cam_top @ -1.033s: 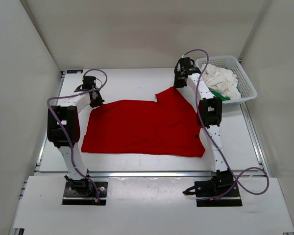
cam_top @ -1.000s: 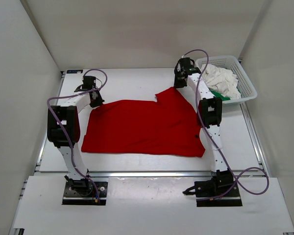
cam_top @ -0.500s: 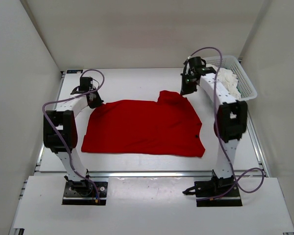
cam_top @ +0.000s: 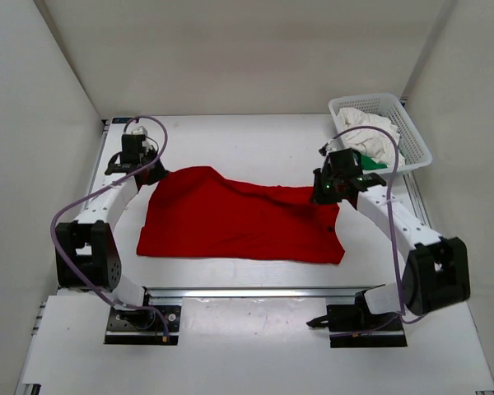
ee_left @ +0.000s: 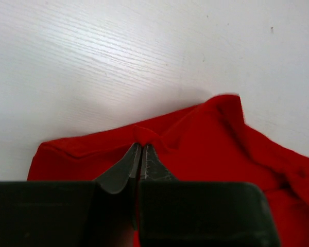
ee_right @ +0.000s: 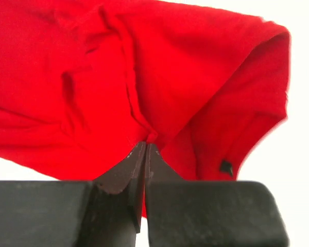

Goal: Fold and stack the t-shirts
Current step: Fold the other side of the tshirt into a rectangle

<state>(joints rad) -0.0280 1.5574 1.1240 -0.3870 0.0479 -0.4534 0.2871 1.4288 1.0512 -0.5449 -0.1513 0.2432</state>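
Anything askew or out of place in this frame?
Nothing damaged or spilled. The red t-shirt lies uneven: its far edge slants, pinched by the left gripper far back and the right gripper nearer. The white t-shirt sits crumpled in the basket.

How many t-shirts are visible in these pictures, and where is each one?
3. The red t-shirt lies on the table. The white t-shirt fills the basket. The green t-shirt peeks out under the white one. More may be hidden in the basket.
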